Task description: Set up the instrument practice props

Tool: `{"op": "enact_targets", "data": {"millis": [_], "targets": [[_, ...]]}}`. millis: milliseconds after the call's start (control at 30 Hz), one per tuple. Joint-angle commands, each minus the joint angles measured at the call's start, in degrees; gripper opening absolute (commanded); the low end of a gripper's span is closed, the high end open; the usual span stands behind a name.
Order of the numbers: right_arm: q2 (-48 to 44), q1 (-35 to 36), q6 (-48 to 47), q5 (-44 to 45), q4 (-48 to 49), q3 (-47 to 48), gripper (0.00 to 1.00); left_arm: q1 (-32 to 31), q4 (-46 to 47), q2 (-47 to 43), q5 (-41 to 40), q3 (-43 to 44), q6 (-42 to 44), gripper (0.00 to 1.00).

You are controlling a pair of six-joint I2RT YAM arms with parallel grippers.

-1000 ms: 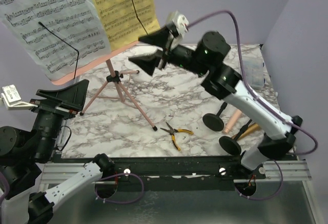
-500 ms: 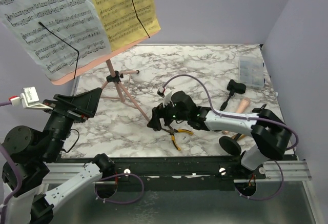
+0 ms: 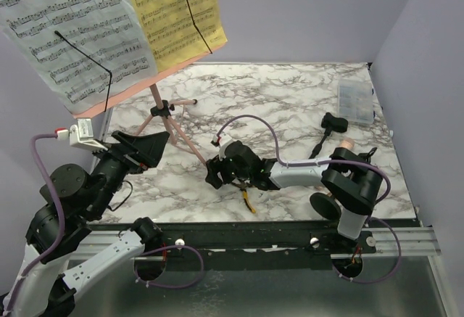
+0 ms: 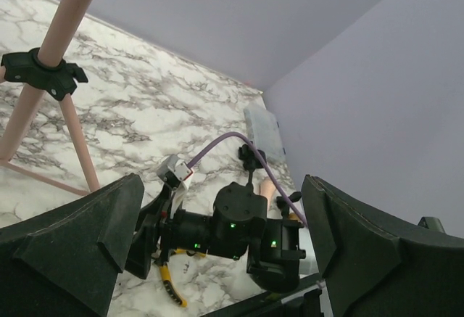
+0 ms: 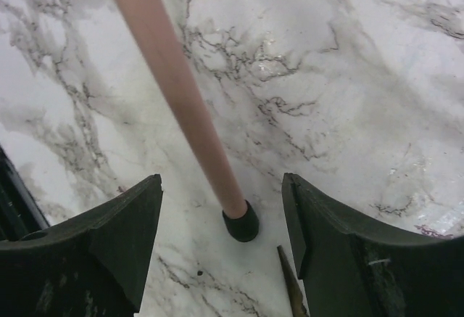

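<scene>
Rack foot (image 5: 241, 227) between right hand's (image 5: 221, 183) jaws.

Top view from behind, left wrist facing right arm (image 4: 239, 224), right wrist close on rack leg (image 5: 171, 88)

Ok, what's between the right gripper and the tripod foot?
Bare marble table, plus the pliers tip by one finger; the open right gripper straddles the tripod foot. Right wrist view.

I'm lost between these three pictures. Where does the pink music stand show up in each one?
Top view: upper left, pink music stand holding sheet-music pages, one leg reaching toward the middle.
Left wrist view: its pole and legs along the left edge.
Right wrist view: one leg slanting down from the top to its black foot.
Shared landmark: the marble table.
</scene>
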Motion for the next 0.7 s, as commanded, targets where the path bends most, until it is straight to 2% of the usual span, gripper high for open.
{"op": "enact_targets", "data": {"millis": [0,233,467,667], "targets": [[2.87,0.02,-1.95,5.26,2.50,1.20,0.71,-0.30,-0.49,0.24,1.53,-2.13,-0.88,0.99],[4.13,-0.28,-2.84,12.41,2.53,0.79,0.61,-0.28,-0.72,-0.70,1.57,-3.20,-2.52,0.99],[4.57,-4.58,-5.39,13.51,3.87,-0.10,0.59,-0.29,-0.76,-0.97,2.25,-3.78,-3.72,0.99],[4.57,-11.06,-7.40,12.82,3.21,0.38,0.60,-0.27,-0.61,-0.08,3.04,-4.46,-4.09,0.99]]}}
